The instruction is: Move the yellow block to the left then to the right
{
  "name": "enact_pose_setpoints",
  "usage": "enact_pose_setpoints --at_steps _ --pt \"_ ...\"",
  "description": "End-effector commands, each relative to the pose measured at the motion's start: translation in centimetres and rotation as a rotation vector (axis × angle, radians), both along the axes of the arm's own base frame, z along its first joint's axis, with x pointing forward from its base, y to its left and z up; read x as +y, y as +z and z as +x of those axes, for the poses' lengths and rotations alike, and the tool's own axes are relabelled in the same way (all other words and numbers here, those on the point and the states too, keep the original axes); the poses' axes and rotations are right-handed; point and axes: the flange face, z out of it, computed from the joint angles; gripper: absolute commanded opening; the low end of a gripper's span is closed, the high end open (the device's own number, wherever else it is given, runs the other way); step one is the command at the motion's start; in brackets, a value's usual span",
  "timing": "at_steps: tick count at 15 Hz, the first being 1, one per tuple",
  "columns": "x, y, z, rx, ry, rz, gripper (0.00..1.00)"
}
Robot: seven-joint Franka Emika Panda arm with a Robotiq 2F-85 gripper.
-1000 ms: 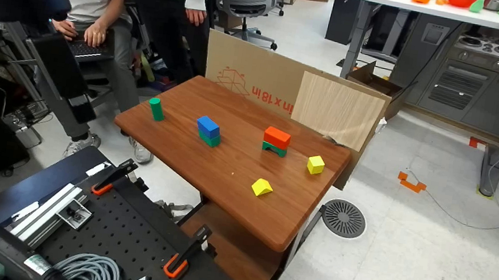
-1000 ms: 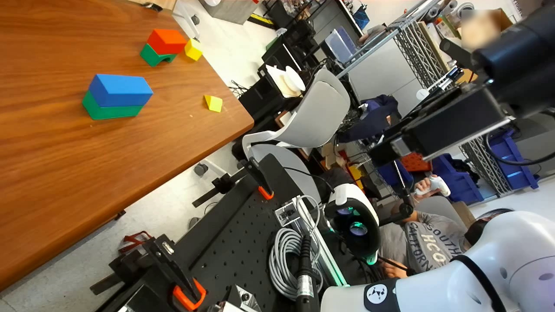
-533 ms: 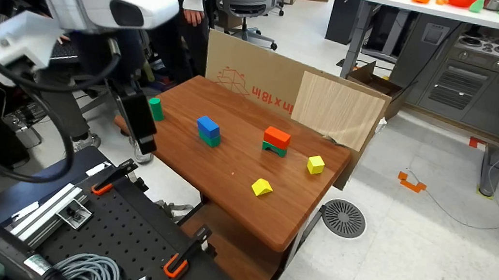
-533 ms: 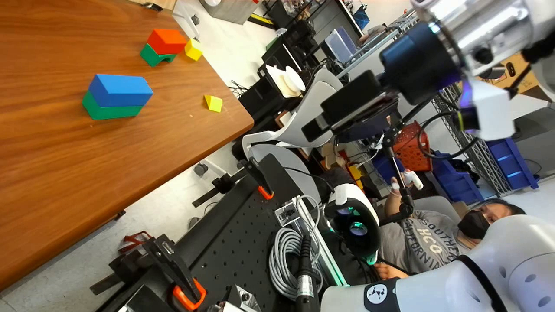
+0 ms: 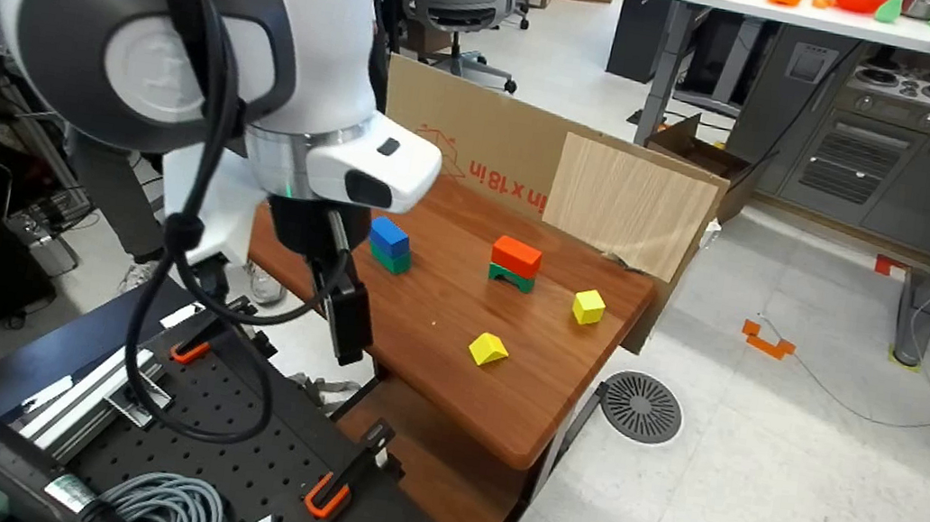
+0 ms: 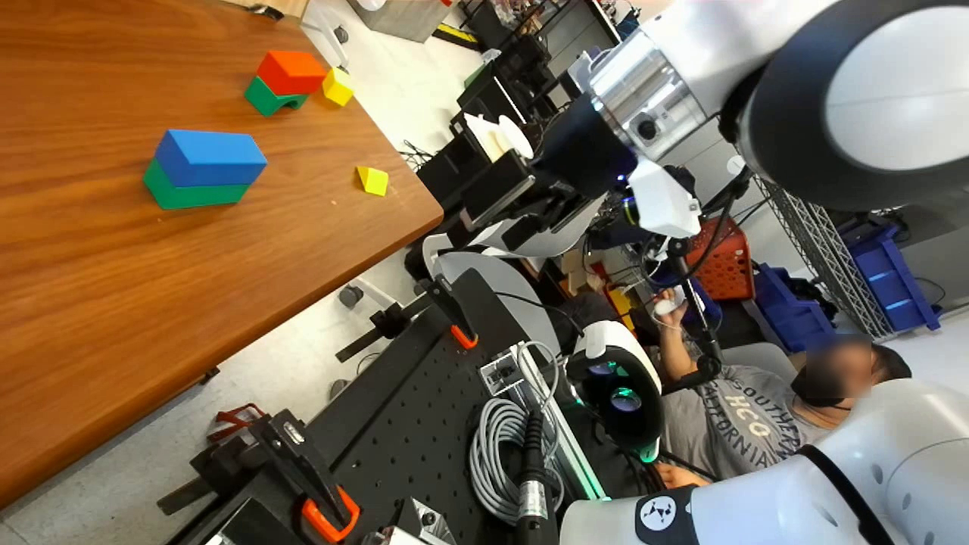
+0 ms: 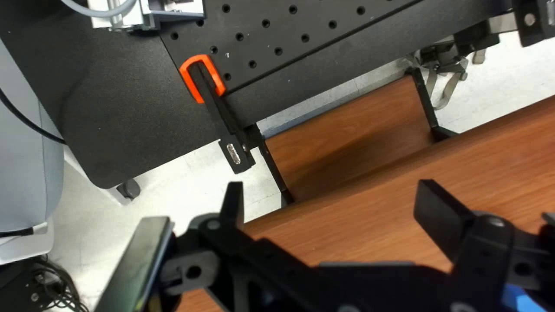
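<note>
A brown wooden table point(image 6: 189, 265) stands near a black perforated mounting plate point(image 6: 401, 424); in an exterior view the table is cut off by the frame's left border. The yellow block point(image 5: 588, 308), a cube, rests on the table close to its edge, near a red block point(image 5: 517, 256) seated on a green arch point(image 5: 517, 278). A yellow wedge point(image 5: 488, 350) lies apart from both. The robot arm point(image 5: 319, 68) masks one end of the table, beside a blue block point(image 5: 392, 237). The gripper point(image 7: 331, 190), well apart from the yellow block, has its fingers spread wide, the table edge visible through the gap; in both exterior views this gap is hard to make out. In the wrist view, a partly covered blue patch point(image 7: 518, 299) cannot be identified.
</note>
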Motion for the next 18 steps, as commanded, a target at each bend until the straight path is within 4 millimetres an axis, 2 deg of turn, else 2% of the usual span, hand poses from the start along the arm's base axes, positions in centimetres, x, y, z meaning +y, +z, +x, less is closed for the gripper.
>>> enact_pose_setpoints --at_steps 1,6,13,18 --pt "-3.2 -3.1 3.0 0.010 -0.077 0.028 1.00" --pt "-5.4 -6.0 6.4 0.029 -0.152 0.027 1.00" --pt "-6.0 -8.9 11.0 0.039 -0.182 -0.023 1.00" --pt "-5.5 -9.5 13.6 0.022 -0.176 -0.042 1.00"
